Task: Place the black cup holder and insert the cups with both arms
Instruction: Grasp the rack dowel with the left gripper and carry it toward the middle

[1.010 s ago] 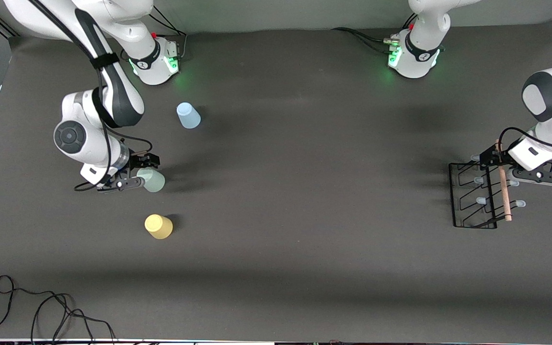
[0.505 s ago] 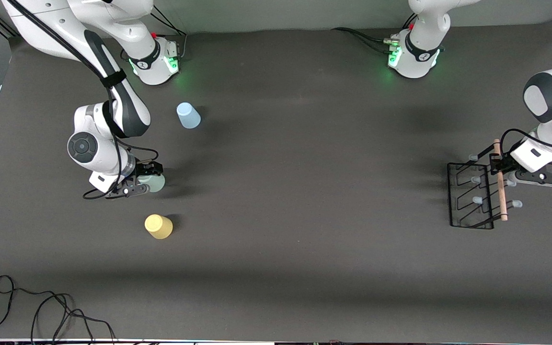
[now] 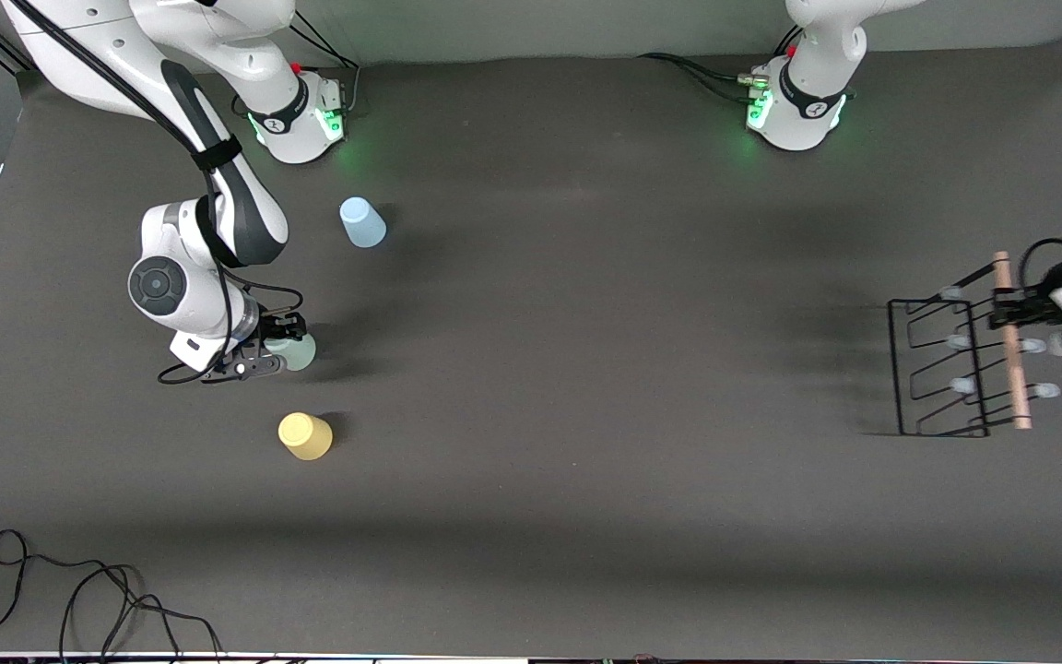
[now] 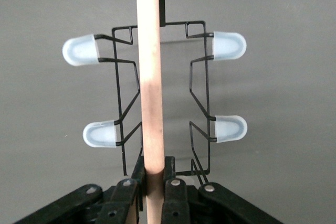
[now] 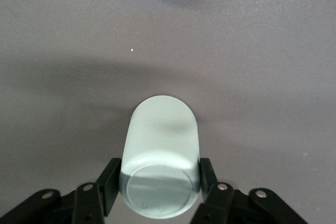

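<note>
We see the black cup holder [image 3: 946,369] at the left arm's end of the table, its shadow thrown apart from it on the dark table [image 3: 586,369]. The left gripper [image 3: 1010,309] is clamped on its wooden rod handle [image 4: 149,77], with pale blue peg tips [image 4: 229,45] on either side. At the right arm's end, the right gripper [image 3: 271,348] is closed around the mint green cup [image 5: 160,156], one finger [image 5: 107,182] on each side. The yellow cup [image 3: 305,435] stands upside down nearer the front camera, the light blue cup [image 3: 361,222] upside down farther from it.
</note>
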{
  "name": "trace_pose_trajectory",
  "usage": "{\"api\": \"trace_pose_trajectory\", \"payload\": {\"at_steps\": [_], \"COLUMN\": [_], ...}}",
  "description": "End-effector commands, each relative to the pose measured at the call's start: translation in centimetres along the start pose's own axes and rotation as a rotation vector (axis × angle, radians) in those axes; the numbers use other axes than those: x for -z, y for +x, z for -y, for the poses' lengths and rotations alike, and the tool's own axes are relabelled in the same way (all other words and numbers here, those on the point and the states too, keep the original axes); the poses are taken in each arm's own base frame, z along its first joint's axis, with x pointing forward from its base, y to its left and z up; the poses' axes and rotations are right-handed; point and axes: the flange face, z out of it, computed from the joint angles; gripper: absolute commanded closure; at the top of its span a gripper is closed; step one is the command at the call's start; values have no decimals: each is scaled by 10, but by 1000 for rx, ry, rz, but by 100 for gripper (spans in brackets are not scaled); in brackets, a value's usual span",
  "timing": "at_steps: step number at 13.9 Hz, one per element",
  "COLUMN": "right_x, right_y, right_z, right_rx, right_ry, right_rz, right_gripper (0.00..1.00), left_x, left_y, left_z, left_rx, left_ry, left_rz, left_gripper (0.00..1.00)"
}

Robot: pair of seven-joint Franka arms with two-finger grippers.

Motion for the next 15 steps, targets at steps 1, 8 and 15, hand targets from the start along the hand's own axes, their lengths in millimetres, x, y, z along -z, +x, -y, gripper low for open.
{"api": "trace_pose_trajectory", "payload": {"at_steps": [1, 8, 15], "right_x": [52, 110, 115], "right_y": [-3, 3, 2], "right_z": [-3, -10, -24], "right_rx": [-6, -20, -33], "right_ry": [-12, -14, -13], "right_rz": [25, 67, 61], "right_gripper": [70, 77, 78], "left_x": [33, 24, -4], "left_y": [9, 42, 17], "left_z": [-16, -271, -575], "left_rx": [68, 178, 205], "left_ry": [-18, -31, -78], "left_rz": [-13, -12, -24], "left_gripper": [100, 100, 100]}}
